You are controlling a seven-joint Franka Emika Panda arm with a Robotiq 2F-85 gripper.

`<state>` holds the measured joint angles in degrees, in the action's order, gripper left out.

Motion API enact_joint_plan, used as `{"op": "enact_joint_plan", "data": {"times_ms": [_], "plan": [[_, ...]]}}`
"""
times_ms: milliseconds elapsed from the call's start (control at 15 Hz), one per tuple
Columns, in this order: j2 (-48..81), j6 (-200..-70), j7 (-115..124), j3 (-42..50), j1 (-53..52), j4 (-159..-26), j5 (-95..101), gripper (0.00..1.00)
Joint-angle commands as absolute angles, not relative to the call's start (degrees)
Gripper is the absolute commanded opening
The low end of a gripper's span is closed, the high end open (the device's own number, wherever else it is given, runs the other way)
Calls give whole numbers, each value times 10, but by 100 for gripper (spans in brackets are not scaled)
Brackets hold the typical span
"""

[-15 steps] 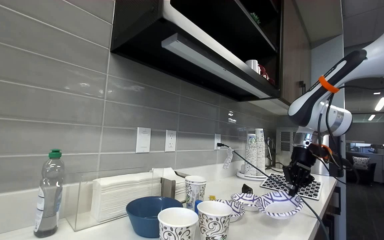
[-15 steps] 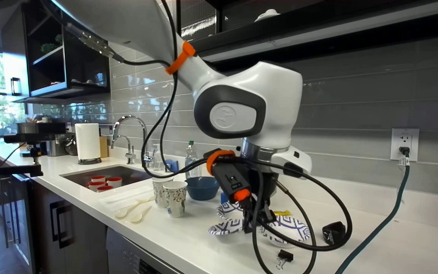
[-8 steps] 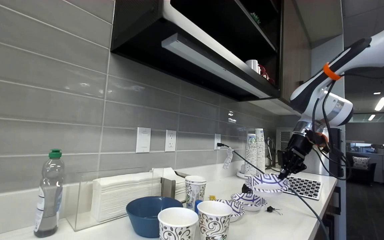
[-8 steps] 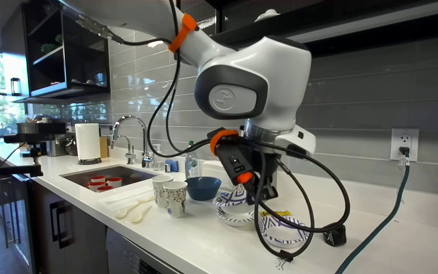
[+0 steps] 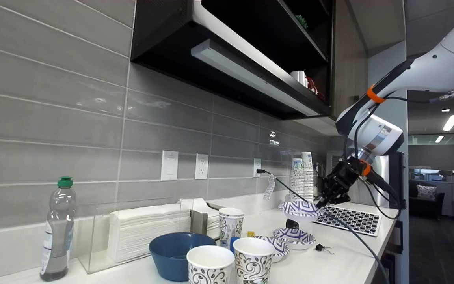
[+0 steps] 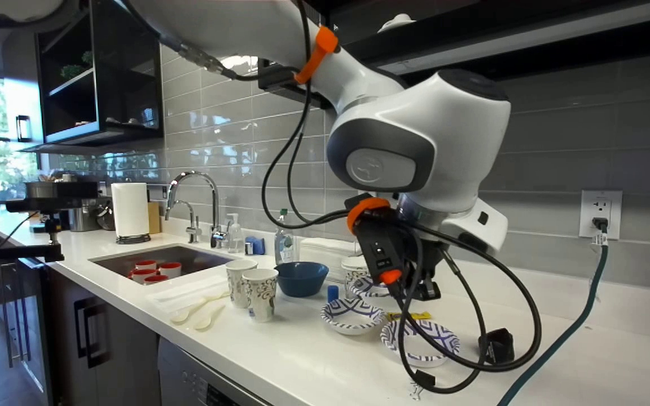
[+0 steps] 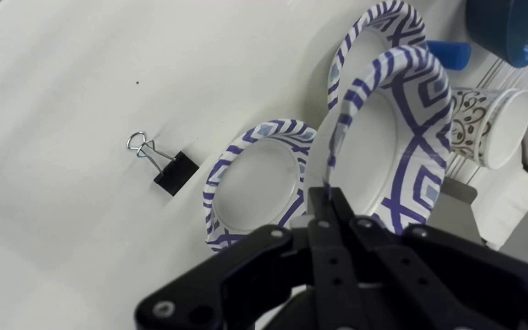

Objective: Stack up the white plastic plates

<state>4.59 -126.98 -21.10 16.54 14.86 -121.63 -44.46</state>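
One plate (image 7: 385, 142) is up, none stacked yet.
The gripper (image 7: 329, 195) pinches its rim; a second plate (image 7: 259, 183) and third plate (image 7: 362, 52) wait on the tabletop (image 7: 76, 206).

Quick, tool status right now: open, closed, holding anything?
Tool: closed, holding a blue-patterned white plate by its rim.

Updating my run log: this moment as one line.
fingers: shut on patterned white plate | plate: above counter | two other plates: on counter, unstacked
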Motion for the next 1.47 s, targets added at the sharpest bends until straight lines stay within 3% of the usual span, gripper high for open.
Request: {"op": "enact_joint_plan", "data": {"times_ms": [0, 1000, 1067, 1133, 1400], "plan": [[109, -1262, -217, 159, 172, -1160, -497, 1], [250, -1299, -210, 119, 206, -1072, -547, 1], [253, -1297, -209, 118, 208, -1068, -546, 28], [256, -1297, -208, 117, 209, -1066, -544, 29], [254, -1314, -202, 120, 205, -1072, -530, 55]]}}
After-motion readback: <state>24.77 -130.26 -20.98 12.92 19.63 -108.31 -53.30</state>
